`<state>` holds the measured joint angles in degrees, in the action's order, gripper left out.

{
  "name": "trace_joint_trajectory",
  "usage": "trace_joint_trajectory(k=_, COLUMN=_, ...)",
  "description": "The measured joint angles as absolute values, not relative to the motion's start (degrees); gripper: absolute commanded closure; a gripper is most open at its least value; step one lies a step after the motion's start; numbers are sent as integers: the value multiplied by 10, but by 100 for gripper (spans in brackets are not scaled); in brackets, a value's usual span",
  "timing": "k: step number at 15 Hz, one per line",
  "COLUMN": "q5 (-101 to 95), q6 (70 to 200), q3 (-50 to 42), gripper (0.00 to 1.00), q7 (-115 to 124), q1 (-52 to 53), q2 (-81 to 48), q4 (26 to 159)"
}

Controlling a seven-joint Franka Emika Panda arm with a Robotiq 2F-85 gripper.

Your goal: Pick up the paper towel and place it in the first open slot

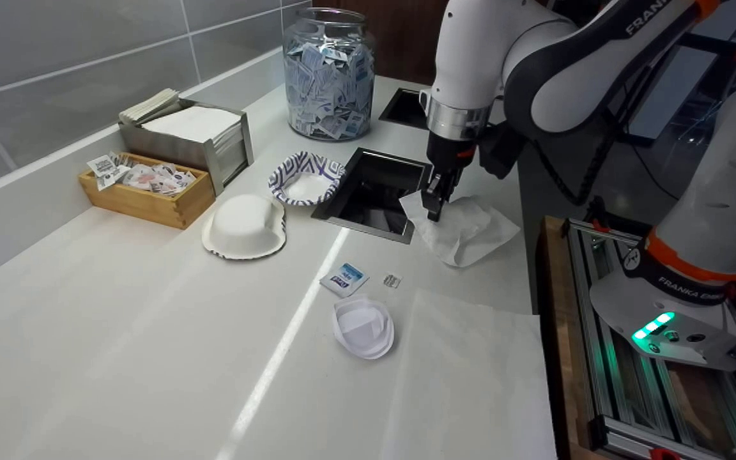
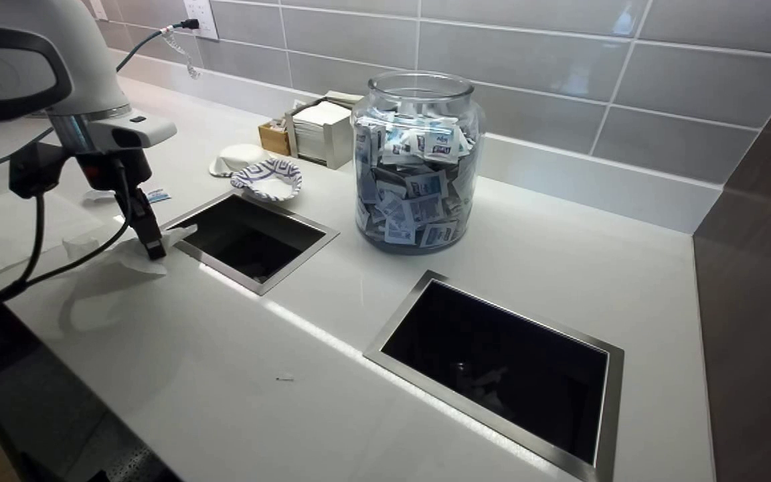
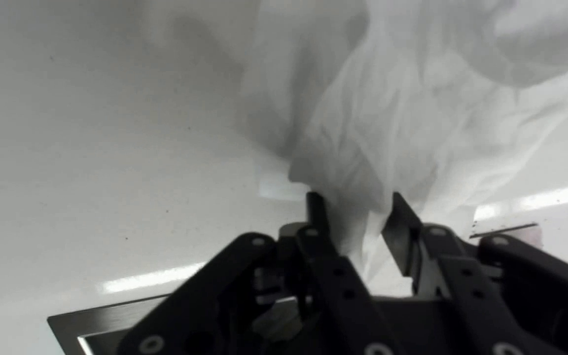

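Note:
The paper towel (image 1: pixel 473 233) is a crumpled white sheet on the counter at its front edge. It also shows in an exterior view (image 2: pixel 141 258) and fills the upper right of the wrist view (image 3: pixel 412 133). Its inner end reaches the rim of the nearer square slot (image 1: pixel 361 229), also seen here (image 2: pixel 219 269). My gripper (image 1: pixel 433 211) points down at the towel's inner end. In the wrist view the fingers (image 3: pixel 355 204) are partly apart, with folds of towel between them and a visible gap at the right finger. A farther slot (image 2: pixel 482 414) lies beyond the jar.
A glass jar of packets (image 2: pixel 415 181) stands between the slots, towards the wall. A patterned bowl (image 1: pixel 307 182) and an upturned white bowl (image 1: pixel 245 223) sit beside the nearer slot. A napkin holder (image 1: pixel 230 156), wooden box (image 1: pixel 147 204), wipe packet (image 1: pixel 344 279) and clear lid (image 1: pixel 363 327) lie around.

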<state>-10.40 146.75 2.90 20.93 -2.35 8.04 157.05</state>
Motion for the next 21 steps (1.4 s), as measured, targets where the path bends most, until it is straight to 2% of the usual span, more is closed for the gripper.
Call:
trace_joint_trajectory(k=4, q5=-104, q6=1437, q3=37, gripper=3, q7=209, q1=-22, q2=98, q4=1571)
trace_joint_trajectory(k=5, q5=-104, q6=1430, q3=38, gripper=0, q7=209, q1=-22, q2=103, q4=1571)
trace_joint_trajectory(k=14, q5=-80, q6=1376, q3=41, gripper=0, q7=78, q1=6, q2=128, q4=1571)
trace_joint_trajectory(k=21, q5=-83, q6=1413, q3=54, gripper=0, q7=45, q1=32, q2=92, q4=1571)
